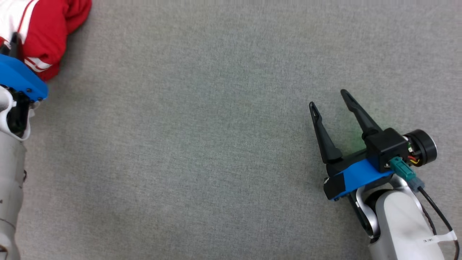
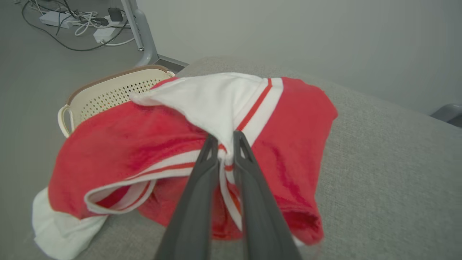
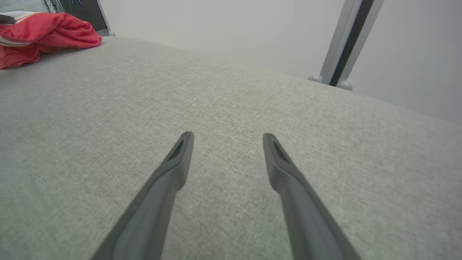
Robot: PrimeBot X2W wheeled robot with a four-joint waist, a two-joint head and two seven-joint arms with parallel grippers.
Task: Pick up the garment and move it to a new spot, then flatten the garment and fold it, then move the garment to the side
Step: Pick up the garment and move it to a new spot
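Garment (image 2: 288,144), red with white striped trim, is lying bunched at the table's (image 2: 397,162) far left corner, one white end drooping over the edge near a cream basket (image 2: 108,94). Left jaws are pinching a striped fold atop the heap. Right jaws are standing wide over bare table, well apart. It is looking soft, light and limp, likely sagging once lifted, so a hem is probably offering the surest hold.

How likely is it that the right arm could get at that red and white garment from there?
Probably not, it is too far a stretch. Bare grey table lies between the right arm's fingers, spread open, and the garment at the far corner. The left arm's fingers pinch it.
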